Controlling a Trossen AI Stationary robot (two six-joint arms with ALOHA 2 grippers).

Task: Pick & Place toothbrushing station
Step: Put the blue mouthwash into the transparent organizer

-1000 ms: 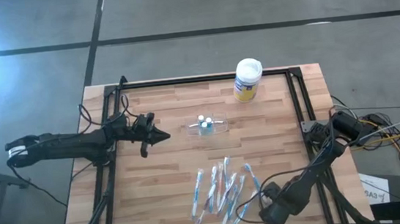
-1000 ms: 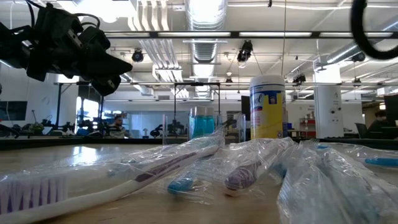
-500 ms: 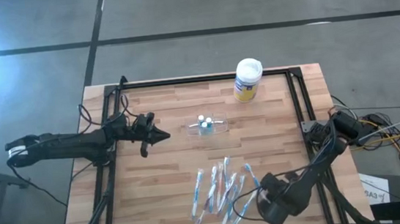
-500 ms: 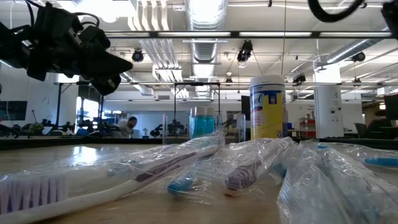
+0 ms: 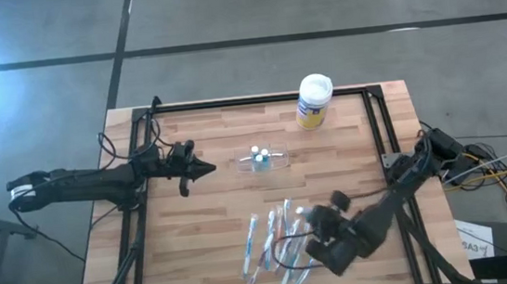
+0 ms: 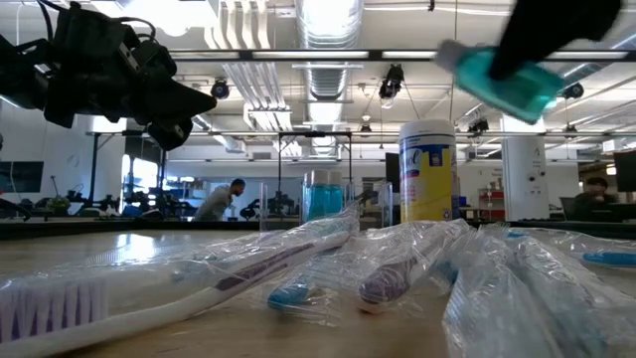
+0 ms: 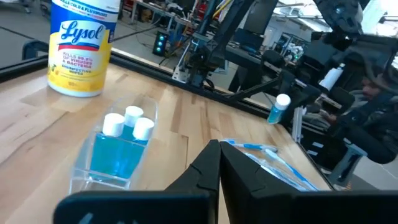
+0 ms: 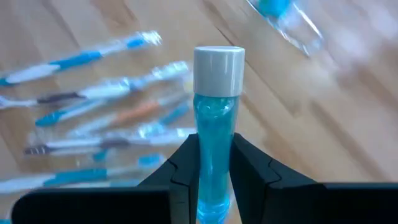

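we take the holder (image 5: 263, 160) as our landmark; it stands upright near the middle of the table (image 5: 209, 258), clear plastic, with blue bottles with white caps already inside it (image 7: 122, 140); the canister (image 5: 314, 101) stands beyond it, towards the far rail; the wrapped toothbrushes (image 5: 277, 242) lie scattered on the near side of it, well apart from it.

our left gripper (image 5: 202, 171) hangs just to the left of the holder, apart from it, fingers pressed together and holding nothing; it waits.

our right gripper (image 8: 211, 180) is on the near side of the holder, above the toothbrushes; its fingers pinch a slim bottle (image 8: 215, 124) of blue liquid with a white cap, gripped low on the body, cap pointing away from the wrist; in the low view the bottle (image 6: 502, 75) shows in the air, tilted.

we judge the step in hand to be the carry: a bottle is picked and on its way to the holder; the next move calls for bringing it across the toothbrushes to above the holder's open top, turning it upright, and lowering it in beside the others; the holder is light and unheld, so a nudge could slide or tip it.
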